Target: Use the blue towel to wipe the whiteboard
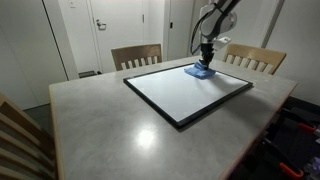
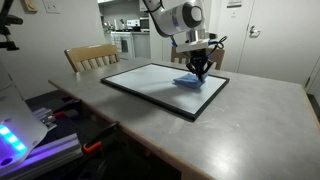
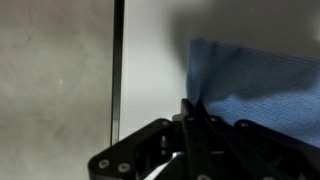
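The whiteboard (image 1: 185, 92) lies flat on the grey table, glossy white with a thin black frame; it also shows in the other exterior view (image 2: 150, 82) and in the wrist view (image 3: 150, 50). The blue towel (image 1: 199, 72) lies on the board's far corner, seen too in an exterior view (image 2: 188, 82) and in the wrist view (image 3: 260, 85). My gripper (image 1: 205, 64) points straight down onto the towel, also seen in an exterior view (image 2: 199, 72). In the wrist view the fingers (image 3: 190, 120) are closed together, pinching the towel's edge.
The grey table (image 1: 100, 120) carries the board. Wooden chairs (image 1: 136, 55) (image 1: 256, 58) stand behind the table, and one shows in an exterior view (image 2: 92, 56). A chair back (image 1: 15, 140) is at the near corner. Equipment with lights (image 2: 15, 135) sits beside the table.
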Action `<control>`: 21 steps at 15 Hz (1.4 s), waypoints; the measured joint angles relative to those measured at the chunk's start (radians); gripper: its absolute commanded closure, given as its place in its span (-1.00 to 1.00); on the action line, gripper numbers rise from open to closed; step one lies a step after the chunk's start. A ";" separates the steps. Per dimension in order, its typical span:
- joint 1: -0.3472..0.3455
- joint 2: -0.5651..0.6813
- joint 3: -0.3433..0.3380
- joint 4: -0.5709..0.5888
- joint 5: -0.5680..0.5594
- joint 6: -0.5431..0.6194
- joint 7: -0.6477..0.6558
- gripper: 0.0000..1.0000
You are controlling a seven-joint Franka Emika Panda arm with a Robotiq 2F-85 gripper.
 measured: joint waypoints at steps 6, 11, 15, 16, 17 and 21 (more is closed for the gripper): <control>-0.010 0.086 -0.040 0.107 0.000 -0.003 0.012 0.98; -0.023 0.143 -0.054 0.216 0.000 -0.030 0.012 0.98; -0.032 0.171 -0.062 0.269 0.000 -0.055 0.012 0.98; -0.033 0.177 -0.067 0.280 0.000 -0.064 0.012 0.98; -0.034 0.180 -0.073 0.286 -0.001 -0.071 0.012 0.98; -0.039 0.179 -0.089 0.301 -0.002 -0.085 0.006 0.98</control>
